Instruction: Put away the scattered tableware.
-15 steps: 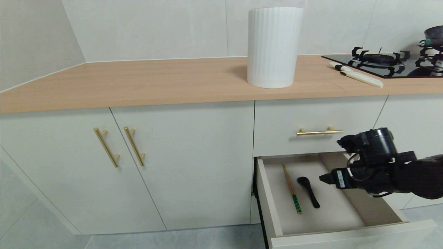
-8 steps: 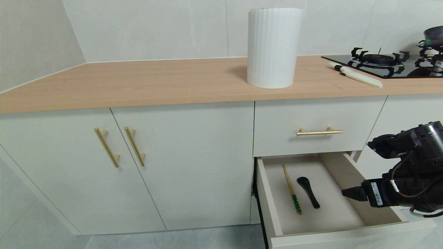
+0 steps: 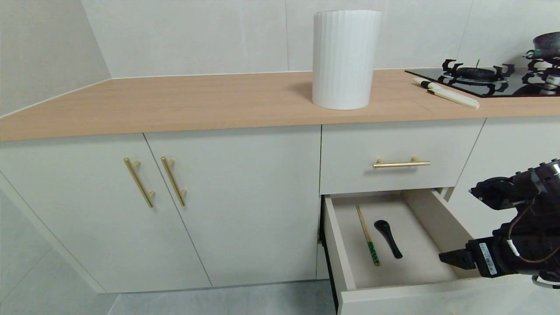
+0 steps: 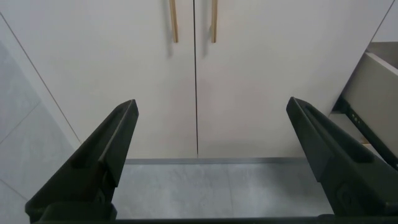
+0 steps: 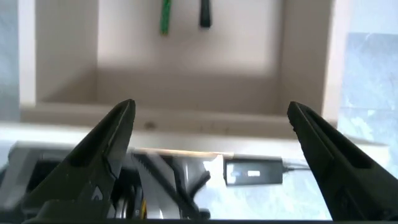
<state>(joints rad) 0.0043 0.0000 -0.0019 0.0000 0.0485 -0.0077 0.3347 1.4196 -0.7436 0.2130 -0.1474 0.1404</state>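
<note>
Knife lay on desk beside stove, long axis slanting, above and beyond right gripper, the nearer arm. Its fingers spread, empty; left gripper likewise.

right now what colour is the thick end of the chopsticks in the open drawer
Green, on the chopsticks beside the black spoon; clearest in the head view.

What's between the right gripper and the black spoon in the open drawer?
Nothing: in the head view, only bare pale drawer floor separates the right gripper from the black spoon; the green-tipped wooden chopsticks lie beyond the spoon.
</note>
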